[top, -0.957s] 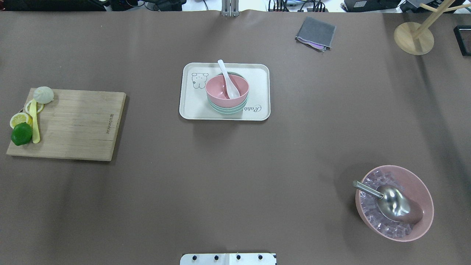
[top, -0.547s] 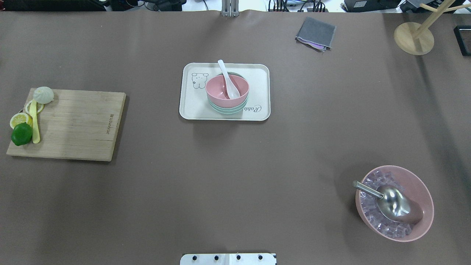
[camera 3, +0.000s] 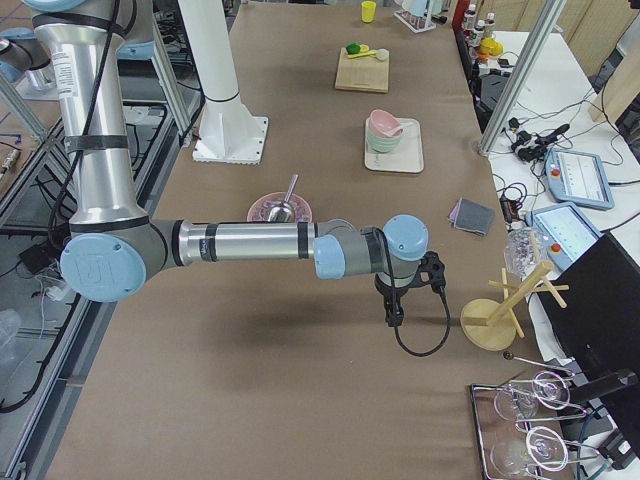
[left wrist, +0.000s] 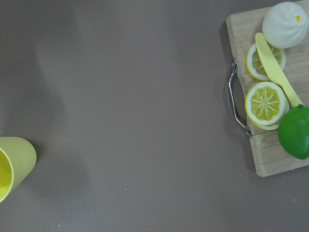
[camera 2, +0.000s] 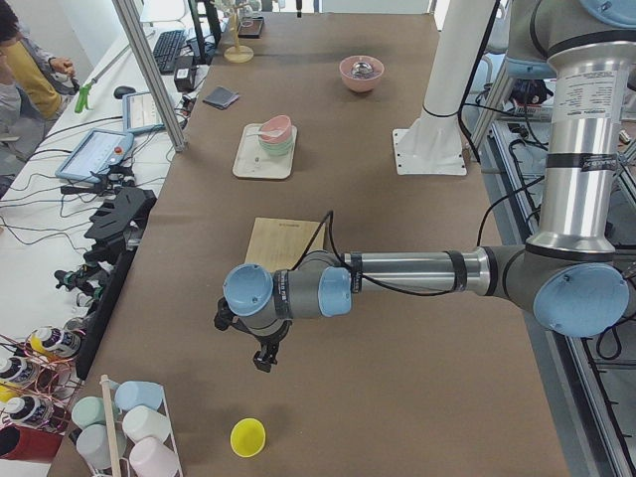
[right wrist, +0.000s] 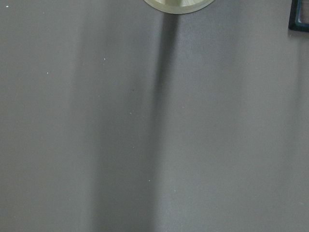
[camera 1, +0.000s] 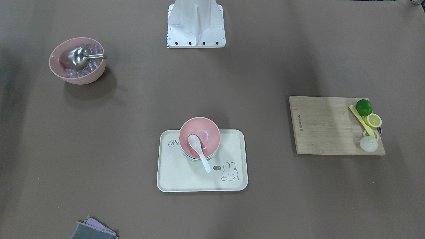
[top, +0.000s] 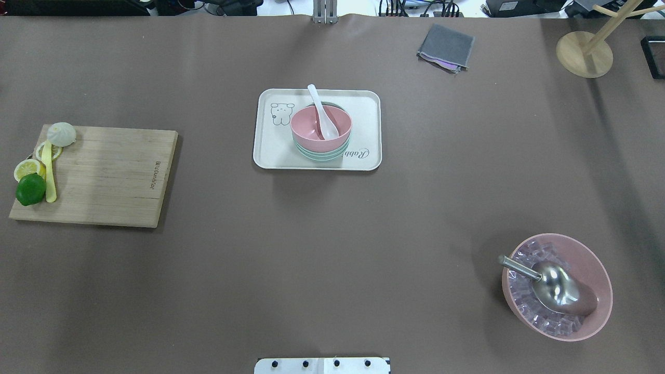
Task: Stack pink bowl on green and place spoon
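Scanning the bench (top: 332, 249) from the left edge: cutting board (top: 104, 176), no part in this job. On to the middle, toward the far edge, and there on the tray (top: 275, 150): pink bowl (top: 310, 129) nested inside the green bowl (top: 321, 155), spoon (top: 323, 120) lying in the pink one, handle poking out over the rim. Looks like both steps done, nothing left but parking the arms. Down toward the right corner on the robot's side, ice bowl (top: 597, 270) with a metal scoop (top: 556, 288), not involved. Now the left gripper (camera 2: 264, 358), hanging high near the left end, nothing seen in it; right gripper (camera 3: 392, 318) likewise near the right end, over bare bench. Spread or pressed together? Cannot tell from these side views.
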You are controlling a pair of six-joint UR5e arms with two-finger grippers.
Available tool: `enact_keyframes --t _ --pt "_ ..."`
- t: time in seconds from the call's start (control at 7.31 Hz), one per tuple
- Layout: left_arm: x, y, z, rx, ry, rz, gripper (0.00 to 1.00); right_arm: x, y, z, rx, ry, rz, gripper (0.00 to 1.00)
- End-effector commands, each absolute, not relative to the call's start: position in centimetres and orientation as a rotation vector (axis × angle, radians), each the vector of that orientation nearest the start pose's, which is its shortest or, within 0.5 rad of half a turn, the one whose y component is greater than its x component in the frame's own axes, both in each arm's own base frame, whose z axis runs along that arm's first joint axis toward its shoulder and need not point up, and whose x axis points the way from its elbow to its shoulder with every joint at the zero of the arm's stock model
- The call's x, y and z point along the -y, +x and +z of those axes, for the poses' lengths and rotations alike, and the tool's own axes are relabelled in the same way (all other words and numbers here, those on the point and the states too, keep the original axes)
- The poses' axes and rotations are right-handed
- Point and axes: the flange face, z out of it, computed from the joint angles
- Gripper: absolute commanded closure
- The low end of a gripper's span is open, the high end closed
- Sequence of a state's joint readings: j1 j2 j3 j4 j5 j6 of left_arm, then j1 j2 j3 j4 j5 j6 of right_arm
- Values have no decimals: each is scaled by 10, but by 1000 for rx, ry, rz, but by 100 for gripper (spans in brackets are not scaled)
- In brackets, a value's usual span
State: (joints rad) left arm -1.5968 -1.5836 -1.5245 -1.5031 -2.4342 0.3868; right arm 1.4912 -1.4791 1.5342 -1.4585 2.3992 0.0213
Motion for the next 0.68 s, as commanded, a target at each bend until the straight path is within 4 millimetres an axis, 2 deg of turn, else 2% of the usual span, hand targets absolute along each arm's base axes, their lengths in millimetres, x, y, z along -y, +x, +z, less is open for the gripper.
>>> enact_keyframes --t 0.0,0.27,0.55 --pt "490 -70 672 -865 98 299 2 543 17 611 826 123 -127 0" --pt "488 -70 676 -862 103 302 2 543 17 612 824 116 -115 0" --pt "494 -71 671 -854 122 311 2 543 16 616 837 111 -119 0"
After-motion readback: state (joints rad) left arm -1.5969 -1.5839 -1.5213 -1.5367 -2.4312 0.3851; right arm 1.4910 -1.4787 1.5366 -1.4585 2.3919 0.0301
